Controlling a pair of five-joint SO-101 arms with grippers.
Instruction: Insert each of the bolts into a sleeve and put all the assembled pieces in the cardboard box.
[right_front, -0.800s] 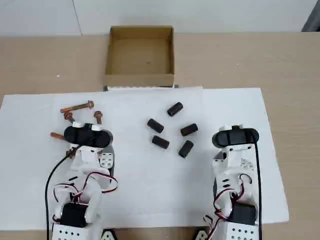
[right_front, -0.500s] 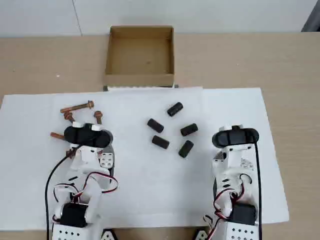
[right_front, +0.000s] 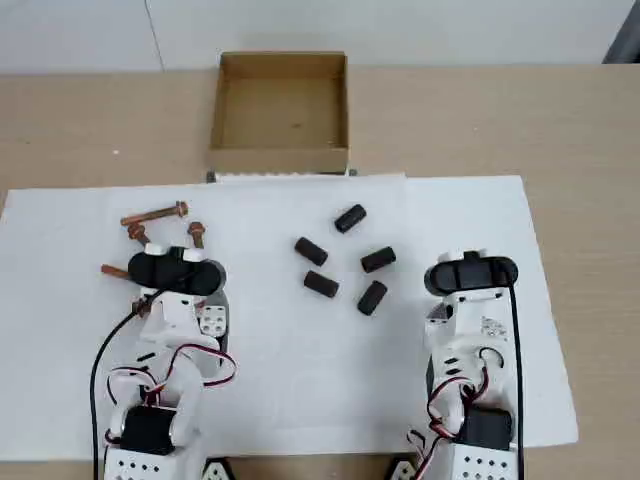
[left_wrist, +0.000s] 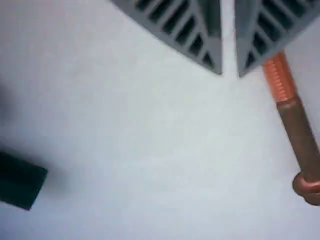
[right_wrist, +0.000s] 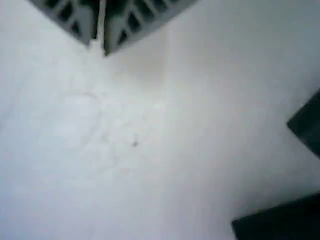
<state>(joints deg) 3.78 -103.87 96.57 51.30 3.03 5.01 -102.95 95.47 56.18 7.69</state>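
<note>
Several copper bolts lie at the left of the white sheet, close around the head of my left arm. Several black sleeves are scattered mid-sheet, between the two arms. The cardboard box stands open beyond the sheet's far edge. My left gripper is shut just above the sheet, with one bolt lying right beside its tips and a sleeve farther off. My right gripper is shut over bare paper, with nothing in it; two sleeves lie off to one side.
The white paper sheet covers the near half of the wooden table. Bare paper stretches between the arms' bases and to the right of the right arm.
</note>
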